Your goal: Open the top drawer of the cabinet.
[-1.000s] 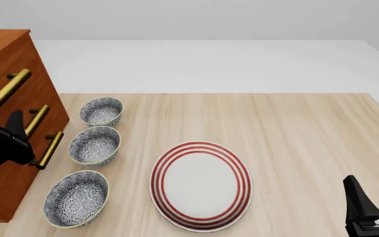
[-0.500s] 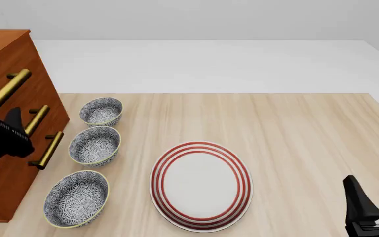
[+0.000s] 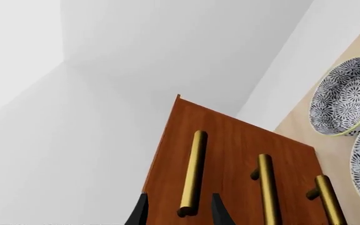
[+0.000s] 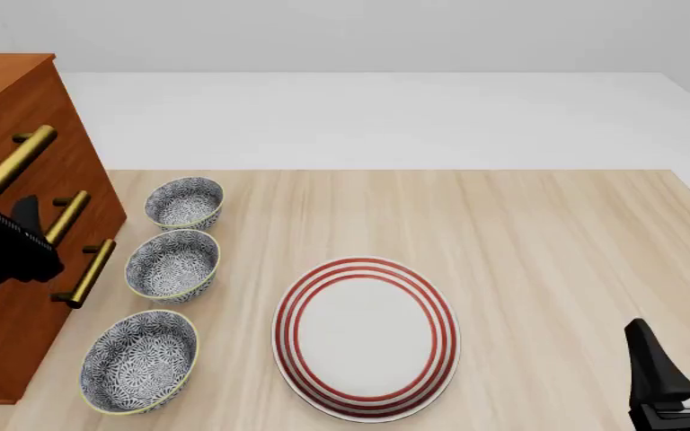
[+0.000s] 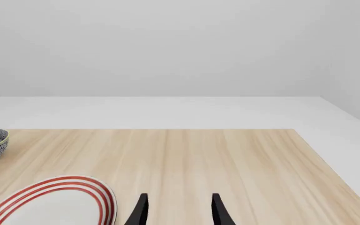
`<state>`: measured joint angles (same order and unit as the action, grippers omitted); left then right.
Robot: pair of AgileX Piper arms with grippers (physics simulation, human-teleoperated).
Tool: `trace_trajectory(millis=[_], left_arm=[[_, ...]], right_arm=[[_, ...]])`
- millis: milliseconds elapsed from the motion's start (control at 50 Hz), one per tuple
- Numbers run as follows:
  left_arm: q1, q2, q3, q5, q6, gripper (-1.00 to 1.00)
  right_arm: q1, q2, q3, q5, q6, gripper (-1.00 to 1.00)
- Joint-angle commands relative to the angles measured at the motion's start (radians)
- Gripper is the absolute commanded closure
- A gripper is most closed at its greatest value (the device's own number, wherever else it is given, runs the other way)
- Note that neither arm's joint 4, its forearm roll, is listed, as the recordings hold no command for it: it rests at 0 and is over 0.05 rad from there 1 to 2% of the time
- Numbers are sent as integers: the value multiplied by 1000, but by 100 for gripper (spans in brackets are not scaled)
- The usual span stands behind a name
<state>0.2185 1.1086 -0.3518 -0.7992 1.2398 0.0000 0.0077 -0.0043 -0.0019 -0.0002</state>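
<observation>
Cabinet (image 4: 10,162): stood at the table's left edge, beside three bowls.
Top drawer (image 3: 230,140): uppermost, shut; judged rigid, heavy, sliding.
Brass handle (image 3: 192,173): best taken mid-bar; smooth, possibly slippery.
Left gripper (image 3: 178,213): fingers parted, the bar's end straddled, nothing clamped.
Right gripper (image 5: 178,211): spread, empty, parked.

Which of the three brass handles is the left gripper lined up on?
The top drawer's handle, the uppermost bar on the cabinet. Its end sits between the open left gripper; the two lower handles lie off to one side.

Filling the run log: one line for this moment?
left end effector: open, straddling top drawer handle | top drawer: closed | right end effector: open, idle
</observation>
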Motion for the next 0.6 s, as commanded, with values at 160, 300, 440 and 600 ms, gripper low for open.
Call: trace_trajectory(millis=[160,300,440,600], left_arm=[[8,55,-4,-35,6,-100],[2,62,-6,-37,11,-100],[1,57,-14,-23,15,-100],[6,54,-24,-11,16,-100]], right_arm=[[0,0,0,0,0,-100],[0,0,0,0,0,-100],[0,0,0,0,0,-100],[0,0,0,0,0,-100]])
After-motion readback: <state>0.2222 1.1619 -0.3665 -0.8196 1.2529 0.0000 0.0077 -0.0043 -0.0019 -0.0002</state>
